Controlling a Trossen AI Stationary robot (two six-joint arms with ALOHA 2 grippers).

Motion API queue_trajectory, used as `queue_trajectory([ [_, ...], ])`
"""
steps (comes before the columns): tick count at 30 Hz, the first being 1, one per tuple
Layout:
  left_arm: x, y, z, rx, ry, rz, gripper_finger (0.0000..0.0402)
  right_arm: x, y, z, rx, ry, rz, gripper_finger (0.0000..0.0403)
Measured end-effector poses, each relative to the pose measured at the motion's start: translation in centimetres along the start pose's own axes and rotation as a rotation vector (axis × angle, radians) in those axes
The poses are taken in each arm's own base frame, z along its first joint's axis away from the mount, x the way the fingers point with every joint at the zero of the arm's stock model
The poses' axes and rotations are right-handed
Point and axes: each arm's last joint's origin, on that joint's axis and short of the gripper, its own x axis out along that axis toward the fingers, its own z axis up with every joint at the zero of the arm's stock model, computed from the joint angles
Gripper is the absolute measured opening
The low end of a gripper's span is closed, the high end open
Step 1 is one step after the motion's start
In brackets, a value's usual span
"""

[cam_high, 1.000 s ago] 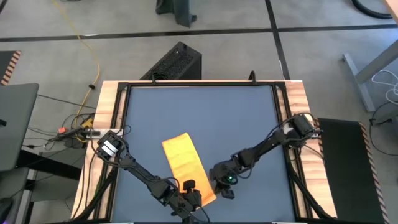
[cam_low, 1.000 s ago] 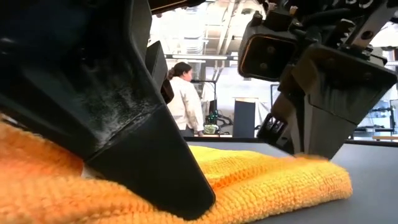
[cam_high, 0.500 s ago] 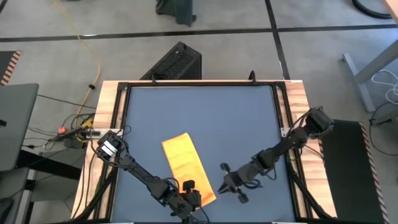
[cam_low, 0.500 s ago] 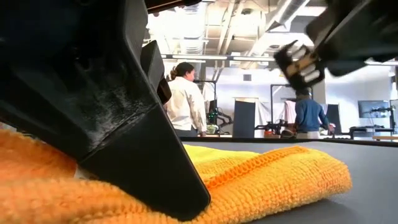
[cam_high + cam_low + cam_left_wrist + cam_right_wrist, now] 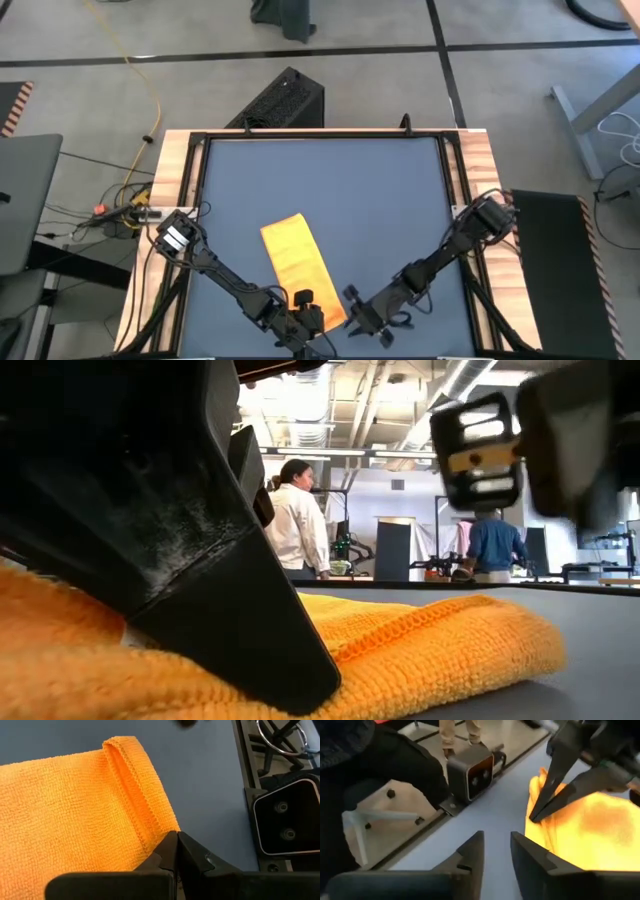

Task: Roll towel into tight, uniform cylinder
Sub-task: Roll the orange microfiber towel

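My left gripper [image 5: 176,851] pinches the towel's [image 5: 295,256] near corner — my right gripper [image 5: 496,851] hovers beside it, parted, empty. It lies a flat folded strip — rolling is not yet begun.

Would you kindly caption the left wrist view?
Left gripper fingers shut on the folded yellow towel's edge.

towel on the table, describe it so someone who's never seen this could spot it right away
Look down on the dark blue table framed in pale wood. Near its front edge, left of centre, lies the towel, a flat folded strip set at a slant. The left gripper is shut on its near end, and the towel is the only bright yellow-orange thing on the table, soft and nubbly beside the black arms.
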Motion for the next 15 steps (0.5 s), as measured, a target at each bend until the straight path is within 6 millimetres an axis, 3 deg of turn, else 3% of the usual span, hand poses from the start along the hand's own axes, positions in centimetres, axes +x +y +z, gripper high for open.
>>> queue_trajectory([
  [7, 0.0, 0.0, 0.0, -0.009, 0.008, -0.008, 0.0, 0.7, -0.3, -0.4, -0.049, 0.075, -0.094, 0.0178],
  [15, 0.0, 0.0, 0.0, -0.009, 0.008, -0.009, 0.0, 0.7, -0.3, -1.3, -0.052, 0.157, -0.113, 0.0173],
])
